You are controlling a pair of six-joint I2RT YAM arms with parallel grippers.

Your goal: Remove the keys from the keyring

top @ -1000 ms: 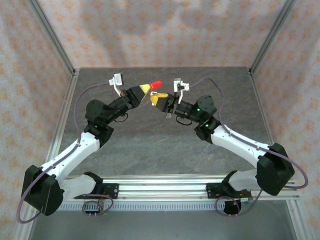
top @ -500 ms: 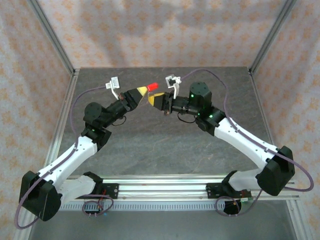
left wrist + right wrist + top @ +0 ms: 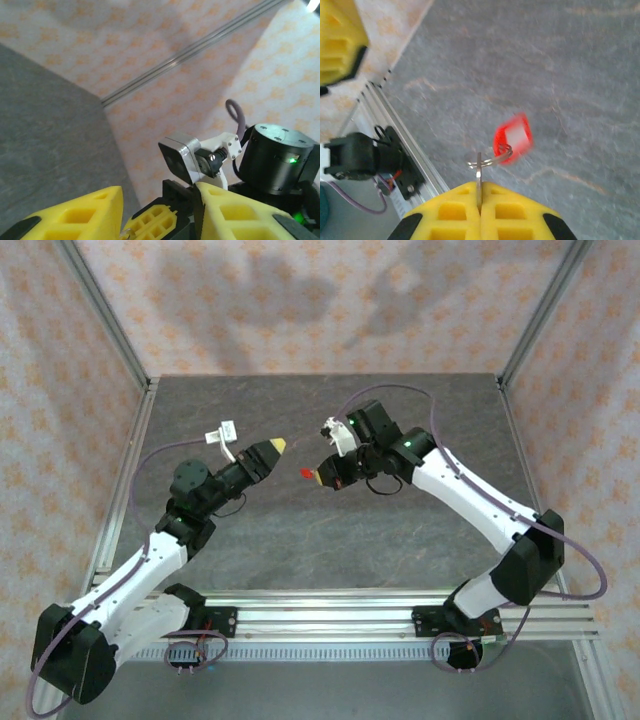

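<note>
Top external view showed us both arms raised above the middle of the tabletop, their tips facing each other and apart. The left gripper held nothing; in its wrist view we saw its yellow fingers standing apart, with the right arm's wrist camera beyond the gap. The right gripper had its jaws closed on the key, which we saw edge-on as a thin metal strip rising from between them. A thin wire loop joined the key to the keyring, a blurred red tag hanging free over the tabletop, just beside the right gripper's tip on the side facing the left gripper.
</note>
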